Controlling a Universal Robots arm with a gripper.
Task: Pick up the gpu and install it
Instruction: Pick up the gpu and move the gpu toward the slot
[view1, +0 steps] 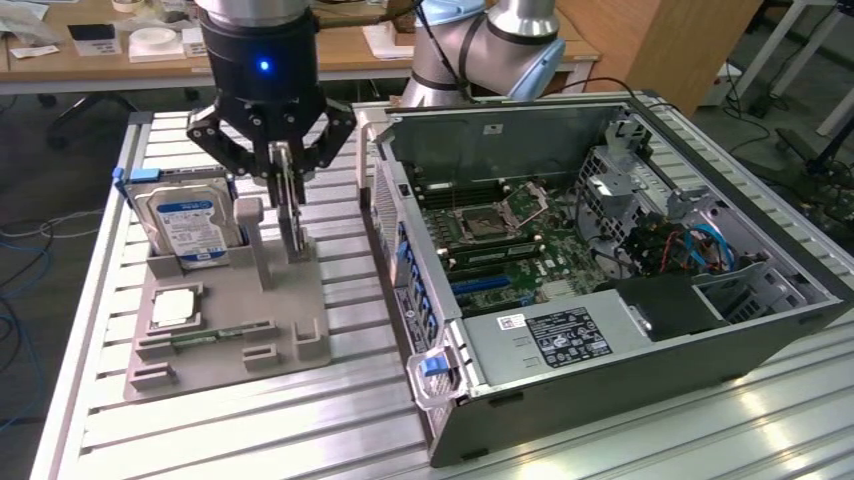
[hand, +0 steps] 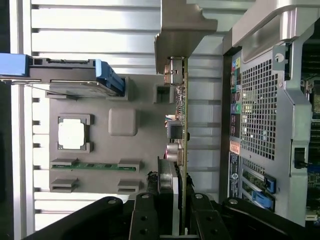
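The table (view1: 200, 430) carries the open case (view1: 641, 390), its board facing up. The grey tray (view1: 214, 365) lies beside the case's ported wall, on the exterior view's left of it. On the tray, the hard drive (view1: 187, 222) stands on the side farthest from the case. The gpu (view1: 292, 225) stands on edge on the side nearest the case, apart from the wall.

My gripper (view1: 284, 175) hangs straight over the gpu. Its jaws come down on either face of the card and are closed on it near one end. The card's lower edge looks seated in the tray's slot, so I judge it gripped but not lifted.

What matters is the lie of the card. In the wrist view it is a thin strip running parallel to the case's ported wall, its metal bracket at the end away from my gripper. The case's open bay lies beyond that wall, sideways from the card's flat face.
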